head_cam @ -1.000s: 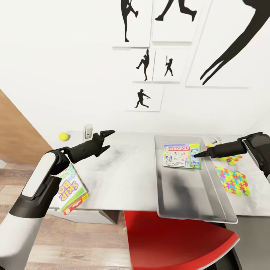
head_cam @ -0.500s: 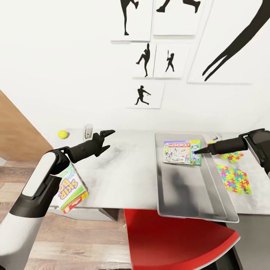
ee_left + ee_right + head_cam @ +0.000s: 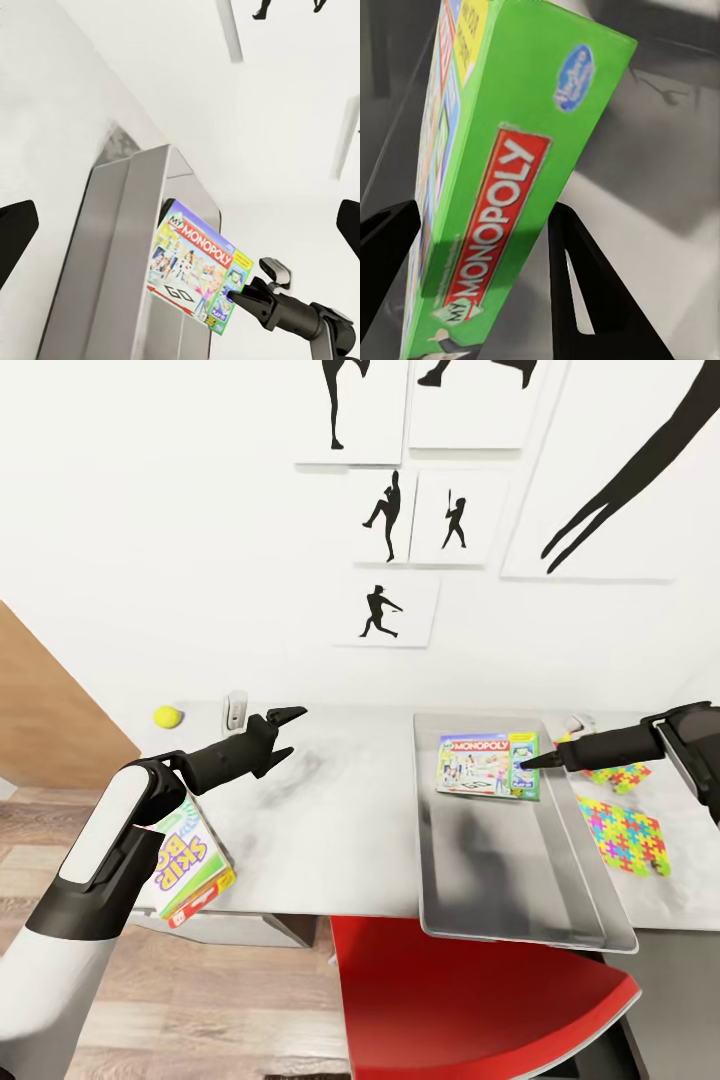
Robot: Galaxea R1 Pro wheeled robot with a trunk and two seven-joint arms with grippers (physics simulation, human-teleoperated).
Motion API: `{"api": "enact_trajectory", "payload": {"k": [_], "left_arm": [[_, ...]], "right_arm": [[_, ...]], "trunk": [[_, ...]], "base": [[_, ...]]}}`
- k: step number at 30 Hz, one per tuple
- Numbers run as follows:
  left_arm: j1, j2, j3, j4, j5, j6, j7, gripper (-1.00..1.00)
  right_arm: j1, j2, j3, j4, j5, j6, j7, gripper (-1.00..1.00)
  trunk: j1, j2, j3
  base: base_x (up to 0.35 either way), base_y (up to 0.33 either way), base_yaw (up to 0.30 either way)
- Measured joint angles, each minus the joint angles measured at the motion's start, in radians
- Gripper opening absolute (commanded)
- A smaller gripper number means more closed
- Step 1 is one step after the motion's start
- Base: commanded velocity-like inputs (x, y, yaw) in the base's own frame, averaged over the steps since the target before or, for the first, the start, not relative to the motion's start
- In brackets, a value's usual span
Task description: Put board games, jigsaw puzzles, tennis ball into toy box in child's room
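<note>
Right gripper (image 3: 532, 761) pinches Monopoly (image 3: 487, 765) by its edge over the toy box (image 3: 520, 930); next: lower, release. Left gripper (image 3: 285, 720) wide, idle over tabletop (image 3: 330, 830).

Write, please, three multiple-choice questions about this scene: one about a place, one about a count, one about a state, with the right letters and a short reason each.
1. Where is the tennis ball?
A. on the table, far left corner
B. in the toy box
C. on the red chair

2. How many jigsaw puzzles lie beside the toy box?
A. one
B. two
C. four

3. What is the right gripper doing?
A. hanging open
B. gripping the Monopoly game
C. holding the ball

Answers:
1 A, the ball sits near the wall.
2 B, two bright squares lie there.
3 B, its fingers flank the box edge.
</note>
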Motion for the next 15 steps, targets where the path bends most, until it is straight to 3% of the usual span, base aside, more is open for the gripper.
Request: {"api": "enact_trajectory", "payload": {"k": [6,15], "left_arm": [[0.000,0.000,0.000,0.000,0.000,0.000,0.000,1.00],[0.000,0.000,-0.001,0.001,0.000,0.000,0.000,1.00]], "right_arm": [[-0.001,-0.001,0.000,-0.001,0.000,0.000,0.006,-1.00],[-0.001,-0.004,-0.001,-0.008,0.001,-0.012,0.081,-1.00]], "trunk": [[0.000,0.000,0.000],[0.000,0.000,-0.001]], "base": [[0.000,0.000,0.000],[0.000,0.000,0.000]]}}
